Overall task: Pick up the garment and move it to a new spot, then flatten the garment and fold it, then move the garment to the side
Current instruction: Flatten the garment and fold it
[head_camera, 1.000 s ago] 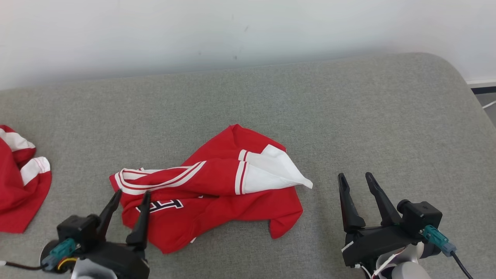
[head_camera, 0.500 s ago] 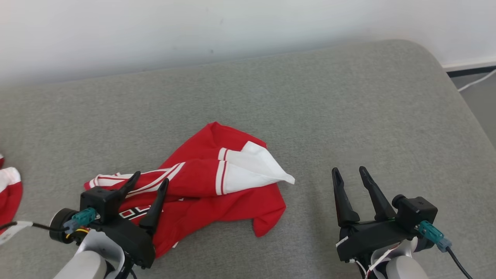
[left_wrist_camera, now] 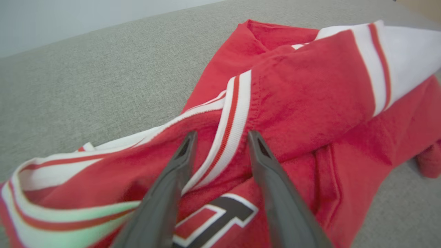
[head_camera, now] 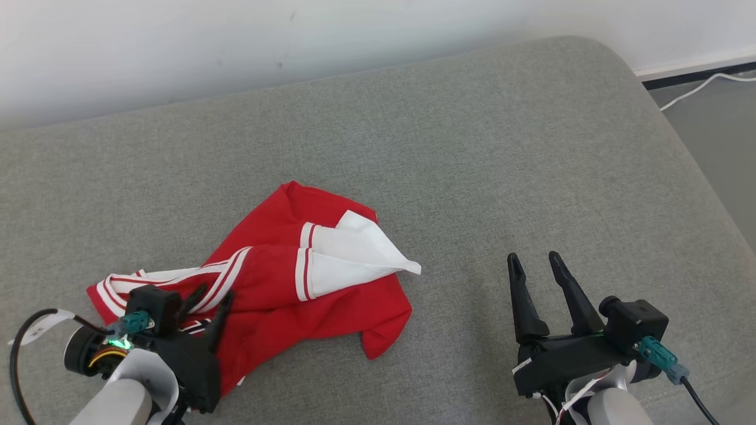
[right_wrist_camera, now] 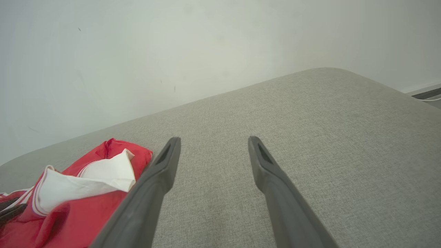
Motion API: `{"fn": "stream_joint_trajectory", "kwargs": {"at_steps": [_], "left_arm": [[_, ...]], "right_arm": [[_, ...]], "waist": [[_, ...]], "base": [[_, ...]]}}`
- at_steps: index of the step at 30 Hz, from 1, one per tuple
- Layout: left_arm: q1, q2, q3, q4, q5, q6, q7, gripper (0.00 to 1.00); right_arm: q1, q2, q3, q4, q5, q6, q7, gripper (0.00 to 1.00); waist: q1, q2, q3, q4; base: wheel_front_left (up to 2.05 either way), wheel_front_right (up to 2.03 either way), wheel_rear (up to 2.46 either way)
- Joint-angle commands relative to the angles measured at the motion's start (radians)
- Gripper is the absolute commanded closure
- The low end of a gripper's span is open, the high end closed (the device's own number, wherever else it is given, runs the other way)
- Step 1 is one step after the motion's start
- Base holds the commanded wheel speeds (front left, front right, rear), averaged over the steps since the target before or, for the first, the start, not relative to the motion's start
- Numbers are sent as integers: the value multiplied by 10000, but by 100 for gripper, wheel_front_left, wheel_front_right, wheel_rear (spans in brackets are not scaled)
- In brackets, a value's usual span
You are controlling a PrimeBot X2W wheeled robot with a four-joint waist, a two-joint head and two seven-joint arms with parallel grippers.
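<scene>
a pale wall [head_camera: 295, 35] stands behind a padded worktop [head_camera: 472, 147] covered in grey cloth, rounded at its far right corner. past that corner a white cable [head_camera: 691, 92] lies on the grey floor [head_camera: 720, 141]. the garment [head_camera: 348, 304], a red shirt with red-and-white striped trim, lies crumpled on the left half of the worktop. a white fold [head_camera: 354, 260] sits on top of it, its tip pointing right. dark lettering [left_wrist_camera: 220, 213] edged in white shows on the near side of the shirt. the left claw [head_camera: 212, 298] is down on the near left part of the shirt. in the left wrist view its two fingers stand apart, one on each side of a striped band [left_wrist_camera: 231, 131], with their tips at the red cloth and not squeezed onto it. the right claw [head_camera: 533, 260] is well to the right of the shirt, over bare worktop. its fingers are spread wide with nothing between them and point toward the wall.
</scene>
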Motion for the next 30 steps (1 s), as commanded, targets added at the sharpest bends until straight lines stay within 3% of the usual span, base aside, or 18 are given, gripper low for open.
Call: {"fn": "stream_joint_trajectory", "kwargs": {"at_steps": [1, 6, 14, 22, 30], "left_arm": [[-94, 24, -30, 111, 111, -56, -83, 100], [-359, -152, -88, 189, 91, -176, -231, 100], [-1064, 58, 297, -685, -30, -157, -347, 100], [-1866, 882, 1082, -1227, -454, -191, 140, 100], [-2681, 1336, 1826, -232, -1165, -607, 279, 100]], "right_arm": [[-60, -13, -3, 20, -23, 4, -68, 0], [23, -15, -13, 11, -75, 4, -39, 0], [165, -13, -22, 21, -92, 4, 28, 0], [84, -15, 90, -8, 1, 4, 26, 0], [-128, -15, 149, 101, 150, 4, -142, 0]], "waist": [[-1, -1, -36, 55], [-1, -1, -165, 267], [-1, -1, -420, 568], [-1, -1, -444, 584], [-1, -1, -73, 241]], "base": [[0, 0, 0], [0, 0, 0], [0, 0, 0], [0, 0, 0], [0, 0, 0]]}}
